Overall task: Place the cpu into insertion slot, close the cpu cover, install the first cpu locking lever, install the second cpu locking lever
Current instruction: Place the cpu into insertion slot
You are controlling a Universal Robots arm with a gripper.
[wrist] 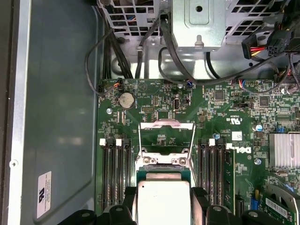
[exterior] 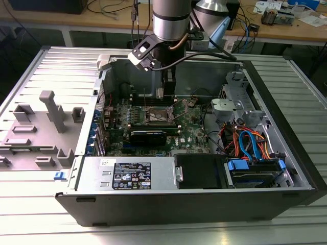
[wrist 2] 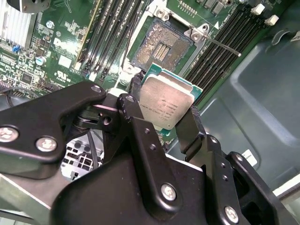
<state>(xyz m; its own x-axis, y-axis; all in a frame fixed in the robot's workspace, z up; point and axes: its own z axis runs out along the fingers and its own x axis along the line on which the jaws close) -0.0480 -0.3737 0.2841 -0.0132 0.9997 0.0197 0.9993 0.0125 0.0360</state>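
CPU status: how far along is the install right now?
Nothing is finished. The gripper holds the cpu by its edges near the insertion slot, which is empty with contacts exposed. The cpu cover stands open. Seating it, closing and locking all remain.

We see bright overhead light: the ribbed pale metal table (exterior: 56, 66) glares in the exterior view, the open black computer case (exterior: 179, 209) is shadier inside, and the silver-grey square cpu (wrist: 164, 206) washes out in the first wrist view.
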